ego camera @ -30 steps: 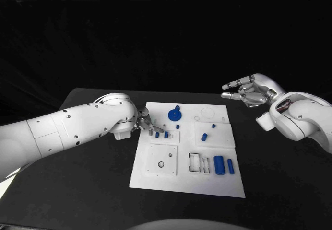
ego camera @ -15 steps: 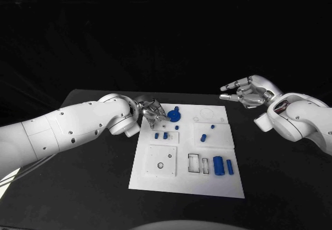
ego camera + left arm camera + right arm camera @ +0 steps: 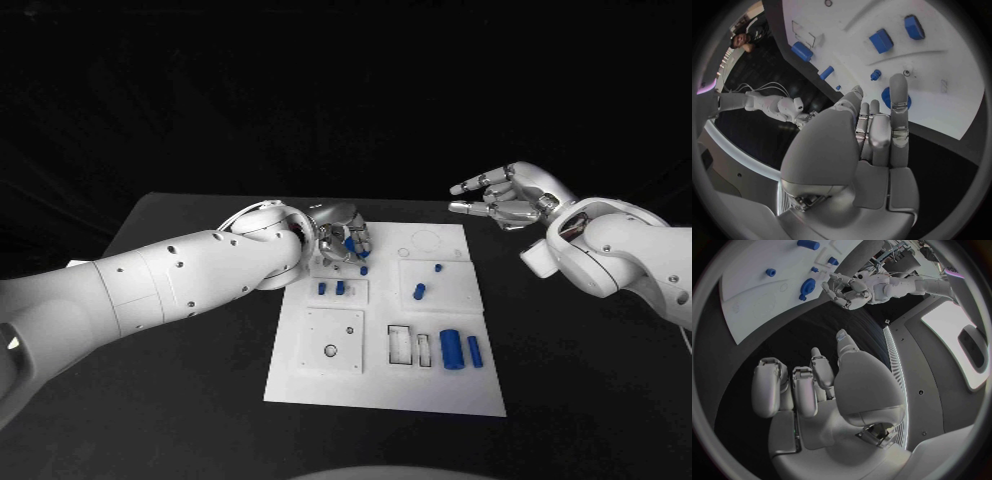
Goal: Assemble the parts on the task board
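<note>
In the head view the board [image 3: 387, 320] lies in the middle of the frame on the black table [image 3: 173, 400], running from the centre down toward the lower right. The left hand [image 3: 336, 232] hangs over the board's upper left corner, fingers loosely apart, directly above the round blue disc [image 3: 351, 243]; whether a fingertip touches the disc cannot be told, and nothing is seen in its grip. The left wrist view shows the fingers [image 3: 899, 107] stretched out side by side with the disc just past them. The right hand [image 3: 500, 197] floats in the upper right of the frame, off the board over the table, fingers curled partway and apart, holding nothing. Small blue pegs [image 3: 330, 288] stand below the left hand, one peg [image 3: 420, 292] near the board's middle, and two blue cylinders [image 3: 462, 348] lie side by side at its lower right.
</note>
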Robot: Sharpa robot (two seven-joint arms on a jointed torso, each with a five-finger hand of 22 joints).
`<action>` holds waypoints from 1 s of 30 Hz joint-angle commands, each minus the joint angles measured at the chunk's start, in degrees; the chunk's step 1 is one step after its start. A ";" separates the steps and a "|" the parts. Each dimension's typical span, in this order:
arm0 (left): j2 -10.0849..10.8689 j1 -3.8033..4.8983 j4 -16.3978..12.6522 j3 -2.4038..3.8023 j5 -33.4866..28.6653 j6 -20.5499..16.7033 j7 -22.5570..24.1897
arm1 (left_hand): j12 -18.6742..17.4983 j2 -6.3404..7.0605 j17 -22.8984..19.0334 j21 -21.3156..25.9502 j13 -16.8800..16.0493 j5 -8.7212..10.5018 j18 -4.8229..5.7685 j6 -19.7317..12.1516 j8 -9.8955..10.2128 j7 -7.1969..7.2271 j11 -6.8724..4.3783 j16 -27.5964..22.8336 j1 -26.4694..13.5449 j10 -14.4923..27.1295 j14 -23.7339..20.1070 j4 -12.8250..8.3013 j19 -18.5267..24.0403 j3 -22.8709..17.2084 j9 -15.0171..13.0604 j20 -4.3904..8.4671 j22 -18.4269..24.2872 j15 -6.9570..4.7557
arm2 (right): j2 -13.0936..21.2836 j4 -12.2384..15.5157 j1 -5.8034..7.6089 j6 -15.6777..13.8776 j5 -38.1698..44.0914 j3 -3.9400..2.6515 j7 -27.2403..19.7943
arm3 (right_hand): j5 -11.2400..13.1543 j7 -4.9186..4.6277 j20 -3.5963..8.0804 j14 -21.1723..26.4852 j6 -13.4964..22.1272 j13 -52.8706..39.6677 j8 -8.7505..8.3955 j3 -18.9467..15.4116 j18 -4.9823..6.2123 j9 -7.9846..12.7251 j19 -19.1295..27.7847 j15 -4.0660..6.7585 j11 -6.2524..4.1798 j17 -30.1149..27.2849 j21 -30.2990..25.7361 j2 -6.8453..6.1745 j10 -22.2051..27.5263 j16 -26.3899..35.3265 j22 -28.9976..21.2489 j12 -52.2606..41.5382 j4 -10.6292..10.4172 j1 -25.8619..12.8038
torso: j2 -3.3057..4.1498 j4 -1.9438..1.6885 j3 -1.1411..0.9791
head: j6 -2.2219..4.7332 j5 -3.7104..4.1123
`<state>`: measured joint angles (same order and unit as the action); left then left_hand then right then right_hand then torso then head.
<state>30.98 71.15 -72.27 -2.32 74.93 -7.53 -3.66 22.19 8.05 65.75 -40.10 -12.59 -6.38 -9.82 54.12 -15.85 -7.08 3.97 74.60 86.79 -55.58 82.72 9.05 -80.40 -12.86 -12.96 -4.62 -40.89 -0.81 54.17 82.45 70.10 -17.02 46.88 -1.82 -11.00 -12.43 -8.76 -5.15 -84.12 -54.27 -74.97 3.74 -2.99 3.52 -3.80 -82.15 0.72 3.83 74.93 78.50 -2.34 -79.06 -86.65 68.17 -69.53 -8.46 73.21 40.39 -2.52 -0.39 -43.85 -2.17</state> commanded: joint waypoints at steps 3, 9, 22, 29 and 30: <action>-1.69 -0.63 1.79 -0.06 10.36 0.94 2.43 | -3.50 1.67 3.82 -7.67 3.85 0.22 1.57 1.93 2.74 0.53 -0.41 3.66 -0.74 -2.70 2.41 -0.10 -2.92 -1.67 2.41 0.77 -7.18 -0.85 | -0.16 -0.01 -0.06 0.81 0.14 0.00 -0.74 | -0.18 -0.02 0.19 -4.62 0.02 -0.59 0.20 -0.21 0.71 -0.06 -0.07 0.06 -0.11 10.06 -0.09 0.50 0.16 0.17 0.20 0.13 0.09 0.23 | 0.10 0.08 -0.03 | 0.21 0.16; -3.05 -1.12 3.33 -0.10 12.72 2.37 0.97 | -5.94 2.17 1.97 -10.96 6.16 0.23 2.13 3.27 4.67 0.58 -0.53 3.06 -1.62 -4.40 2.98 -0.32 -4.40 -2.64 3.88 1.40 -10.36 -1.50 | -0.20 0.02 -0.07 0.81 0.14 0.00 -0.74 | -0.20 -0.03 0.19 -4.65 0.02 -0.58 0.20 -0.21 0.70 -0.06 -0.10 0.06 -0.11 10.21 -0.05 0.52 0.17 0.07 0.27 0.14 0.10 0.25 | 0.04 -0.01 -0.08 | 0.10 0.28; -4.66 -1.79 4.88 -0.11 13.94 4.49 -0.15 | -7.62 1.97 0.48 -10.50 7.54 0.18 2.10 4.45 5.77 0.56 -0.56 2.56 -1.89 -5.78 3.13 -0.70 -4.79 -3.79 4.70 1.42 -9.99 -1.36 | -0.30 0.06 -0.07 0.89 0.14 0.00 -0.75 | -0.20 -0.03 0.19 -4.65 0.02 -0.58 0.20 -0.21 0.70 -0.06 -0.10 0.06 -0.11 10.21 -0.05 0.52 0.17 0.07 0.27 0.14 0.10 0.25 | 0.01 0.09 -0.07 | -0.18 0.46; -4.89 -1.92 5.10 -0.12 14.26 5.38 -0.91 | -7.97 1.28 0.45 -10.98 7.96 0.15 2.22 6.02 5.97 0.73 -0.87 2.84 -1.46 -8.20 3.28 -1.31 -4.97 -5.45 4.97 1.35 -10.58 -1.28 | -0.27 0.11 -0.07 0.96 0.14 0.00 -0.72 | -0.23 -0.02 0.19 -4.65 0.02 -0.64 0.20 -0.24 0.69 -0.06 -0.12 0.06 -0.11 10.20 -0.02 0.57 0.12 0.07 0.33 0.04 0.10 0.29 | -0.07 -0.04 -0.13 | -0.26 0.53; -4.91 -1.94 5.12 -0.12 14.32 5.56 -1.05 | -7.95 1.17 0.49 -11.16 7.97 0.17 2.25 6.30 5.99 0.74 -0.95 2.92 -1.35 -8.71 3.30 -1.46 -5.01 -5.79 5.01 1.36 -10.77 -1.30 | -0.27 0.11 -0.07 0.97 0.14 0.00 -0.71 | -0.23 -0.02 0.19 -4.65 0.02 -0.64 0.20 -0.24 0.69 -0.06 -0.12 0.06 -0.11 10.20 -0.02 0.57 0.12 0.07 0.33 0.04 0.10 0.29 | -0.07 -0.05 -0.12 | -0.28 0.52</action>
<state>26.24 69.28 -67.19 -2.45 88.28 -3.86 -3.85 14.43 10.03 66.28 -50.95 -4.66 -6.38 -8.01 60.01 -10.16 -6.22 3.05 77.49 85.42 -64.03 83.97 7.63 -83.74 -18.41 -8.03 -3.46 -51.58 -1.96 53.95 82.48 70.06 -16.93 46.88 -1.82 -11.15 -12.42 -8.76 -5.14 -84.12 -54.27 -74.97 3.74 -2.99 3.52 -3.80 -82.15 0.72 3.84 74.91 78.50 -2.10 -79.07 -86.65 68.45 -69.53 -8.46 73.45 40.35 -2.52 -0.49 -44.09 -1.61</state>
